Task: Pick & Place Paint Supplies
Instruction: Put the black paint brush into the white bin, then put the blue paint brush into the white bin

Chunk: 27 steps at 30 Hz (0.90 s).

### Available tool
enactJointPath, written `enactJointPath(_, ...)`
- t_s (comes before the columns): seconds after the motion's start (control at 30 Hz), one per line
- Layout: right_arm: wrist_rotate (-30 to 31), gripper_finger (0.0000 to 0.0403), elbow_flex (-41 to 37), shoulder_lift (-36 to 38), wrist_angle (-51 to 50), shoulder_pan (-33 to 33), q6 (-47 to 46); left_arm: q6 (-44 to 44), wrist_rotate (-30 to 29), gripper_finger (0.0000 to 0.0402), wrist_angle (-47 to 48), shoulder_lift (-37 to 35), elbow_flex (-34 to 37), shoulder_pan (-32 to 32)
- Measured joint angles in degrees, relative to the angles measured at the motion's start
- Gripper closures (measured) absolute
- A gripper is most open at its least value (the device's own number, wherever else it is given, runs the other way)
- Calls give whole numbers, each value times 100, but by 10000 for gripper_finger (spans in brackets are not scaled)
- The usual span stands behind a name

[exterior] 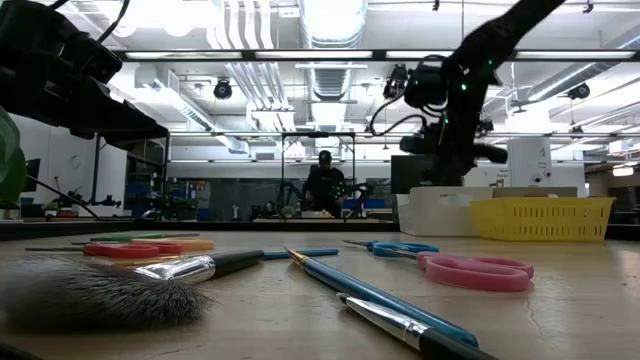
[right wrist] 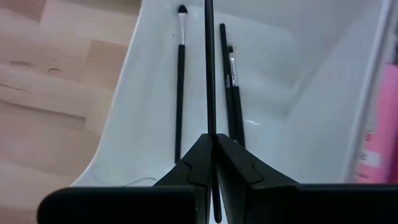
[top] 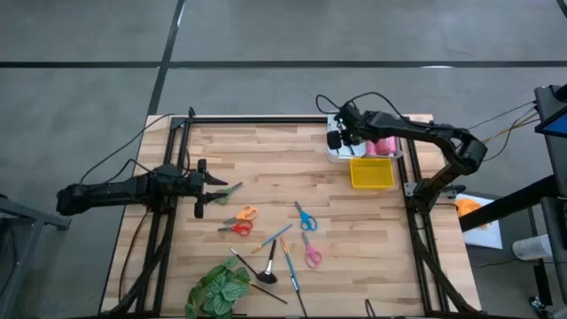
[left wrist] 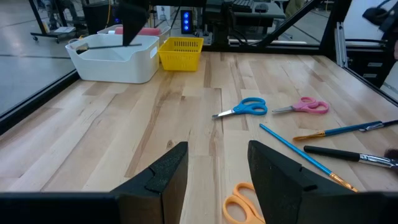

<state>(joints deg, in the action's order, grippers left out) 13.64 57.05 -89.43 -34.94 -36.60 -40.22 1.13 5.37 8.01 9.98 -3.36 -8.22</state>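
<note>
My right gripper (right wrist: 211, 142) is shut on a thin black brush (right wrist: 209, 68) over the white bin (top: 339, 151) at the far right of the table. Three dark brushes (right wrist: 180, 87) lie on that bin's floor, and pink tubes (top: 385, 144) lie in its other compartment. My left gripper (left wrist: 214, 174) waits part open, well above the table's left side (top: 202, 190), touching nothing. Scissors lie flat on the wood: green (top: 229, 189), orange (top: 246, 213), red (top: 237, 229), blue (top: 306, 217) and pink (top: 311, 255). More brushes (top: 289, 264) lie near the front. My right gripper pinches the black brush's thin handle (right wrist: 210, 124) between its two fingers, which slant down from above the bin. The handle runs on past the fingertips over the bin's floor and also back between the fingers. Whether its far end touches the bin I cannot tell.
A yellow basket (top: 372, 173) stands beside the white bin on its near side. A green leafy plant (top: 217, 288) sits at the front left. Bare wood lies between the scattered supplies and the bins. Black frame rails (top: 415, 204) run along the table's sides.
</note>
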Motion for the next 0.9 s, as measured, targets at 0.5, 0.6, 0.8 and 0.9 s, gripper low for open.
enactJointPath(0.5,-305,388,-863,0,897,4,-680,0,-2,232,-1,0,-2,0)
enactJointPath(0.6,-315,386,-865,0,918,4,-628,0,-2,232,-2,0,-2,-1)
enactJointPath(0.8,-319,342,-865,0,932,-17,-615,0,-1,232,0,0,-2,0)
enactJointPath(0.9,-316,314,-865,0,945,-39,-628,0,-2,232,0,0,0,-1)
